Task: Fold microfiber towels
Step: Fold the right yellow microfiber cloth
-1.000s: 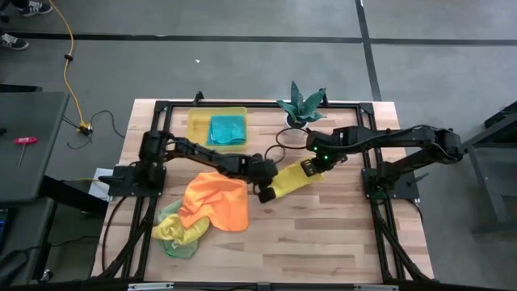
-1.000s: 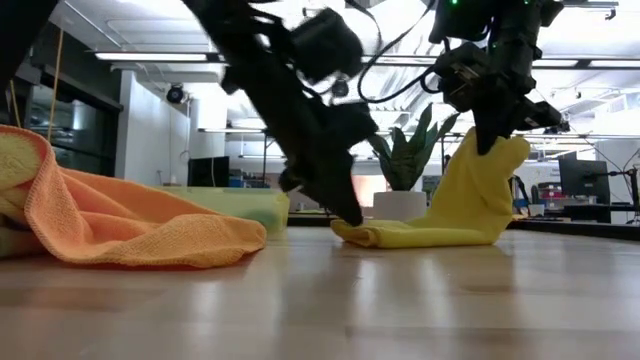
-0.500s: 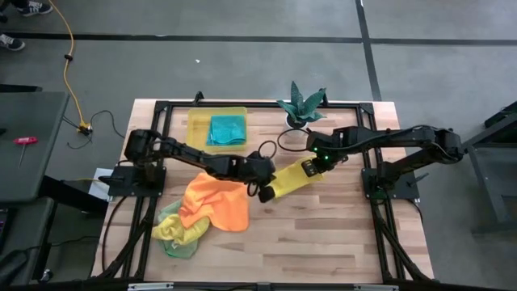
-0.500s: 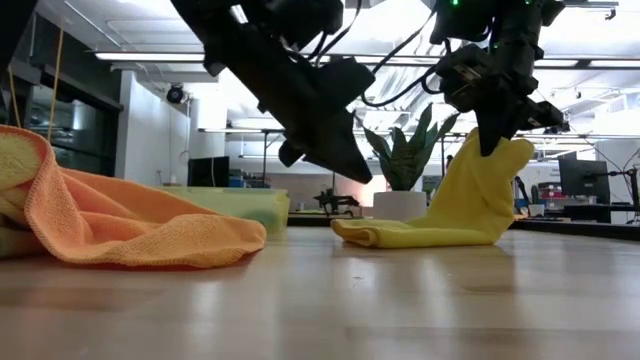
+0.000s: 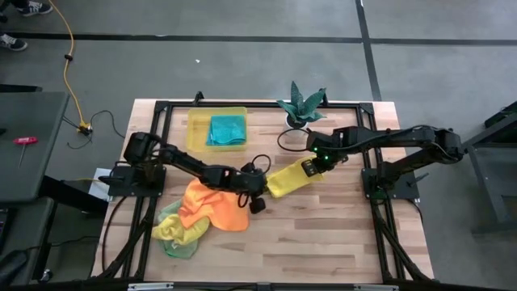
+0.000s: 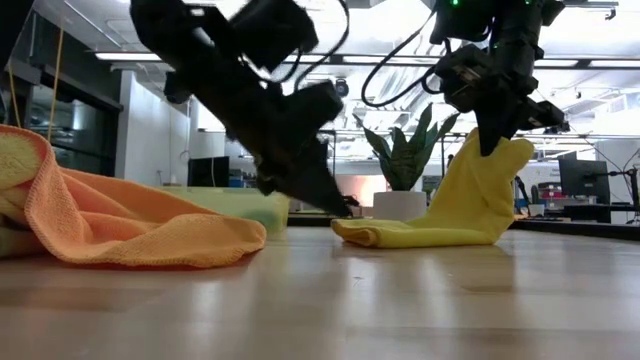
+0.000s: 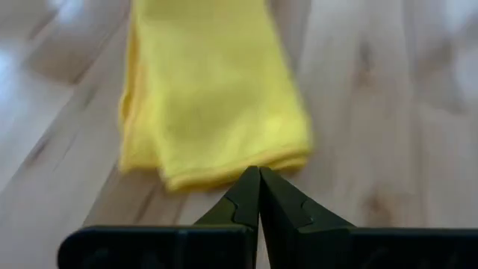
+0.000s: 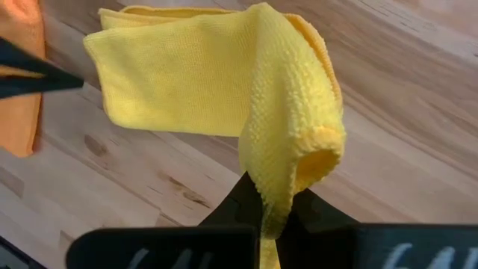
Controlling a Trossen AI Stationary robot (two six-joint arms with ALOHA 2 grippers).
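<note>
A yellow towel (image 5: 289, 180), folded into a long strip, lies slantwise at mid-table, with its right end raised. My right gripper (image 5: 312, 168) is shut on that raised end; it also shows in the low view (image 6: 490, 140). My left gripper (image 5: 258, 203) is shut and empty, just off the strip's left end and above the table (image 6: 338, 204). In the left wrist view its shut fingers (image 7: 259, 196) point at the strip (image 7: 213, 97). An orange towel (image 5: 214, 202) lies crumpled left of centre, resting on a yellow and light green heap (image 5: 174, 236). My right gripper pinches the strip's right end (image 8: 278, 179) between its two fingers, several layers bunched together. The fingers come from above, pointing down. That end (image 6: 500, 165) is lifted off the table and sags slack below the fingers. The rest of the strip (image 6: 395, 235) lies flat on the wood.
A translucent yellow bin (image 5: 196, 129) at the far edge holds a folded teal towel (image 5: 227, 129). A potted plant (image 5: 301, 103) stands at the far edge, right of the bin. Bare wood lies along the near edge and at the right front.
My left gripper has drawn back a little from the yellow strip's left end, mostly toward the table's near edge, over the orange towel's edge. The yellow strip and my right gripper have stayed where they were.
</note>
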